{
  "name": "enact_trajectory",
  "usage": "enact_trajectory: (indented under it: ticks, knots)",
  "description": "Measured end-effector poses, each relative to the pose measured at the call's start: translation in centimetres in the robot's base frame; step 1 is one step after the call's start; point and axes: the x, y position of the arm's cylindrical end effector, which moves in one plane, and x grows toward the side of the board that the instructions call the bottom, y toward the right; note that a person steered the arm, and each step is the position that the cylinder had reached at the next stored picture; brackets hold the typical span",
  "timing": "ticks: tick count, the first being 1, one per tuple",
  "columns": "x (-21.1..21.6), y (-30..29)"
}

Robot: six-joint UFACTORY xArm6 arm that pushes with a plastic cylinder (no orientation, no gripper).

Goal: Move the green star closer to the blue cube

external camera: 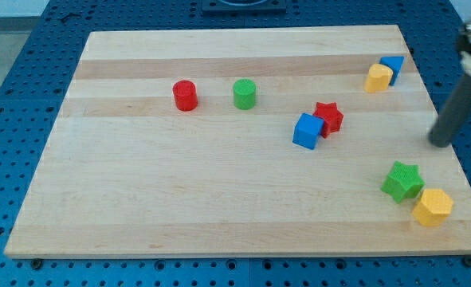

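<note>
The green star [402,180] lies near the view's right edge, low on the board, touching a yellow block [433,206] at its lower right. The blue cube [308,131] sits right of the board's middle, touching the red star [328,117] at its upper right. My tip [440,143] is on the board at the view's right, above and to the right of the green star, a short gap apart from it and far right of the blue cube.
A red cylinder [185,95] and a green cylinder [245,93] stand in the upper middle. A yellow block [378,77] and a small blue block [393,68] touch at the upper right corner. The wooden board [179,199] ends close to the tip's right.
</note>
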Motion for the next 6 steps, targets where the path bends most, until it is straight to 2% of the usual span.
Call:
enact_trajectory:
  ticks: [1, 6]
  knots:
    - [2.41, 4.08]
    - [3.33, 4.08]
